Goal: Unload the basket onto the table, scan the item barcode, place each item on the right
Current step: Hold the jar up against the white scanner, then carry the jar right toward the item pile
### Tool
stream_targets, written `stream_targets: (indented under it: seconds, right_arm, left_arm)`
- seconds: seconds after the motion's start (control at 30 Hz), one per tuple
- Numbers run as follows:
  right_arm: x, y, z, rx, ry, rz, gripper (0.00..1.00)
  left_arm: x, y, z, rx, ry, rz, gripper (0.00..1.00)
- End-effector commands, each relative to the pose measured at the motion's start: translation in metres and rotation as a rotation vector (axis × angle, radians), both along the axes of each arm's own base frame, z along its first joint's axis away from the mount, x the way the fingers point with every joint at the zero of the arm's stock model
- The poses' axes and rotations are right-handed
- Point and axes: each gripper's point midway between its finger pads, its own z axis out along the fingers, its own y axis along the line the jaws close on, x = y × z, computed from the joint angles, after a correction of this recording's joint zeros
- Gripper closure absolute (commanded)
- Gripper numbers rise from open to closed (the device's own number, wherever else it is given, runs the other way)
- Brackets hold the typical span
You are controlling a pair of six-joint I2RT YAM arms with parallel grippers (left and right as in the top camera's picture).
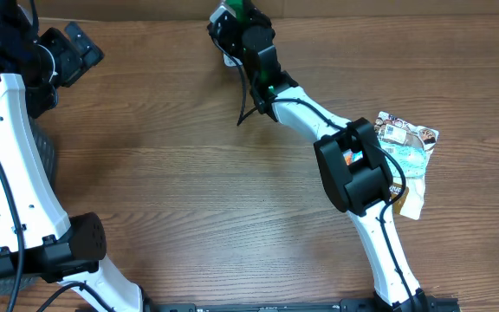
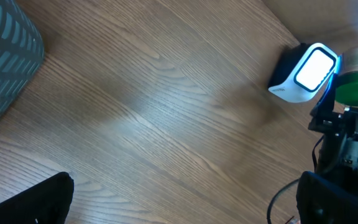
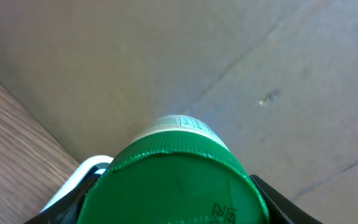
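Note:
The item is a white container with a green screw lid. My right gripper is shut on it, a black finger pressed against each side of the lid. In the overhead view that gripper holds the item at the table's far edge, right above the white scanner. The left wrist view shows the scanner with its window lit, and the item close beside it. No barcode is visible. My left gripper stands wide open at the far left with nothing between its fingers.
A crumpled snack packet and a tan sachet lie at the right of the wooden table. A grey-teal basket stands at the left. A grey-brown floor shows past the back edge.

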Motion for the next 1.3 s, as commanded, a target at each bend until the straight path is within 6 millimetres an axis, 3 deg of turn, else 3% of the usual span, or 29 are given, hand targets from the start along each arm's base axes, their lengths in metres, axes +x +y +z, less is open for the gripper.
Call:
stream_targets:
  seconds: [0.0,0.43,0.63,0.8,0.93,1.07,1.17,1.27]
  right_arm:
    - [0.005,-0.006,0.007,-0.007,-0.036,-0.015,0.78]
    - [-0.006,0.012,0.027,0.025,-0.090,-0.007,0.76]
    - [-0.013,-0.001,0.071,0.199,-0.064,-0.084,0.78]
    - [-0.032,-0.004,0.108,0.273,0.029,-0.083,0.78]
    - [-0.059,-0.011,0.135,0.380,0.161,-0.088,0.78]
    - [-0.106,-0.016,0.149,0.475,0.393,-0.050,0.80]
    - [-0.152,-0.016,0.146,0.541,0.626,0.004,0.81]
    - [-0.200,-0.016,0.127,0.529,0.881,0.078,0.79]
  left_arm:
    - [0.000,0.001,0.001,0.015,-0.002,-0.008,0.01]
    - [0.000,0.001,0.001,0.015,-0.002,-0.008,0.00]
    - [0.000,0.001,0.001,0.015,-0.002,-0.008,0.01]
    - [0.000,0.001,0.001,0.015,-0.002,-0.008,0.01]
    - [0.000,0.001,0.001,0.015,-0.002,-0.008,0.00]
    - [0.000,0.001,0.001,0.015,-0.002,-0.008,0.00]
    - [0.000,0.001,0.001,0.015,-0.002,-0.008,0.00]
    - [0.000,0.001,0.001,0.015,-0.002,-0.008,0.00]
